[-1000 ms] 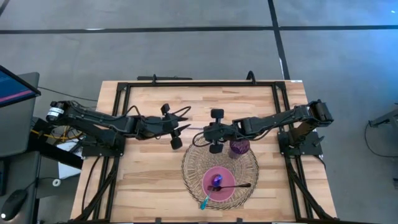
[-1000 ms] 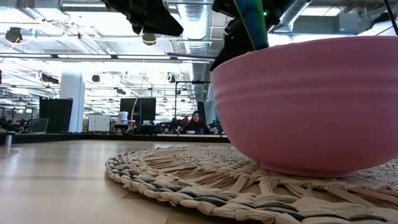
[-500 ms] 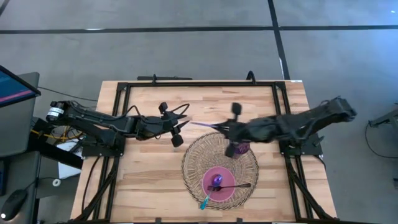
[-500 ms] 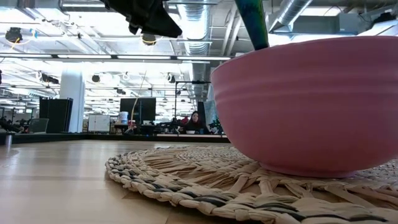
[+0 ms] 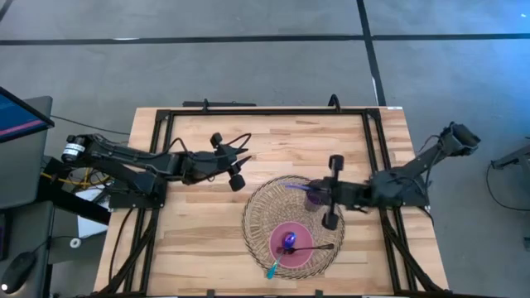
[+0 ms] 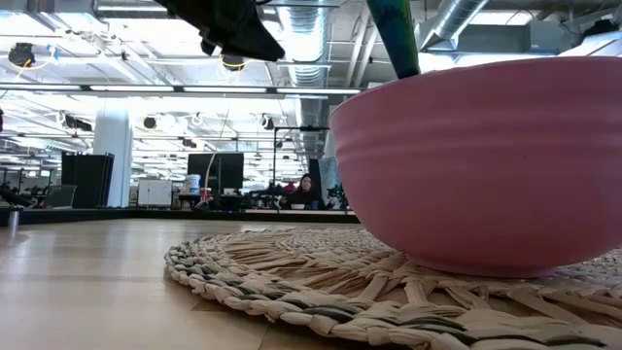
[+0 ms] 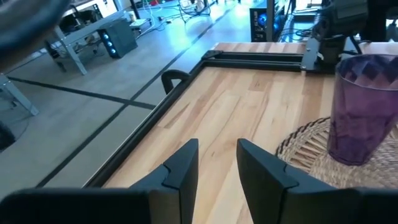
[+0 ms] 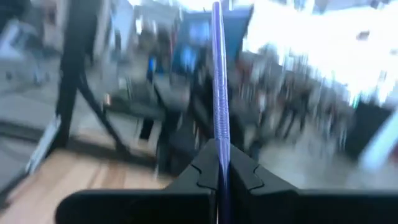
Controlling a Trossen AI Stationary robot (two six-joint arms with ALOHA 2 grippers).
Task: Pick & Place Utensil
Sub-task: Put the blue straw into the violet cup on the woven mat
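My right gripper [image 5: 315, 192] hovers over the far right part of the woven mat [image 5: 258, 217], right at the purple cup [image 5: 315, 199], and is shut on a thin purple utensil [image 5: 296, 188]. The utensil's free end points toward the table's left. The pink bowl [image 5: 300, 254] stands on the mat's near part with a purple spoon [image 5: 288, 241] and a dark utensil [image 5: 313, 247] in it. A teal-handled utensil [image 5: 272, 268] leans over the bowl's rim. My left gripper [image 5: 238, 171] waits, open, left of the mat's far edge. My right gripper pinches the purple utensil [image 8: 217, 134] between its two fingers, which lie along it. The handle [image 8: 216, 62] runs straight out past the fingertips. The utensil is lifted clear and lies about level above the mat, pointing to the table's left.
A black frame [image 5: 265, 110] runs round the table's far and side edges. Bare wood lies left of the mat and along the far side. The purple cup [image 7: 359, 109] stands on the mat's far edge. In the low view the bowl [image 6: 486, 165] fills the right foreground.
My right gripper has drawn back from above the mat's far edge toward the table's right and a little nearer, and its arm has folded back. The purple utensil has travelled with it, still pointing left.
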